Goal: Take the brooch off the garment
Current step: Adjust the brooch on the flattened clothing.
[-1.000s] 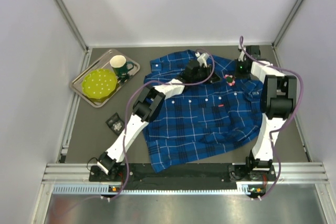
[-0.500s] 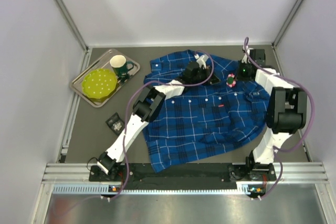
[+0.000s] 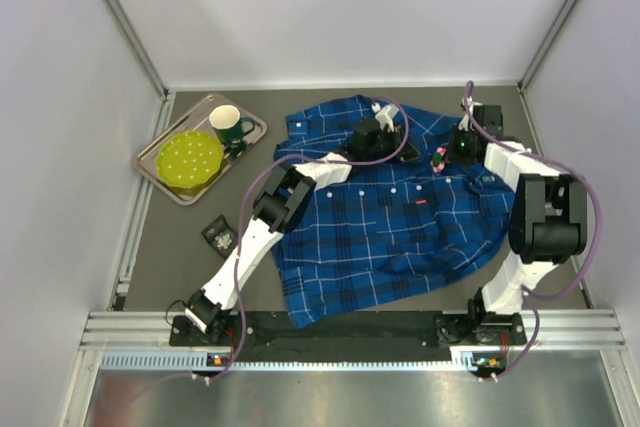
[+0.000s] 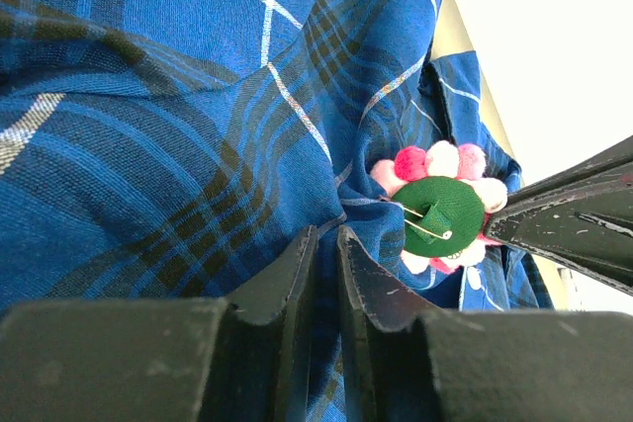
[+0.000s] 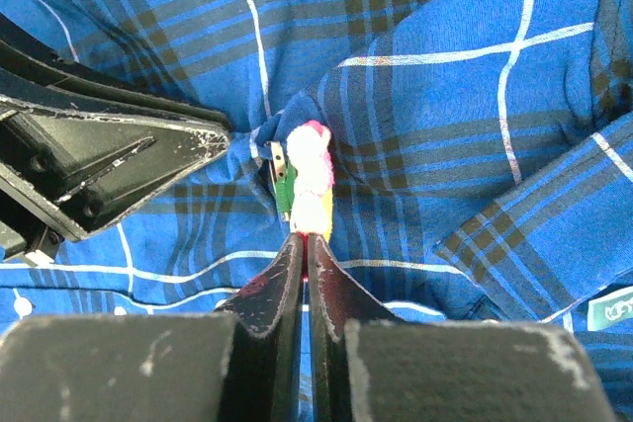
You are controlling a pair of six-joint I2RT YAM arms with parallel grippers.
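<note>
grip made, pull left to do — the flower brooch (image 5: pixel 309 180), seemingly still pinned to the plaid shirt (image 3: pixel 400 217) near its collar, stands on edge with the right gripper (image 5: pixel 305 241) clamped on its rim and the left gripper (image 4: pixel 326 236) nipping a cloth fold just beside it.

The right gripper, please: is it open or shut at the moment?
Shut: the right gripper pinches the brooch by its lower edge, with no gap showing.

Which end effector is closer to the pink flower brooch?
Right. The right end effector pinches the brooch at its edge; the left end effector grips the shirt just beside it.
</note>
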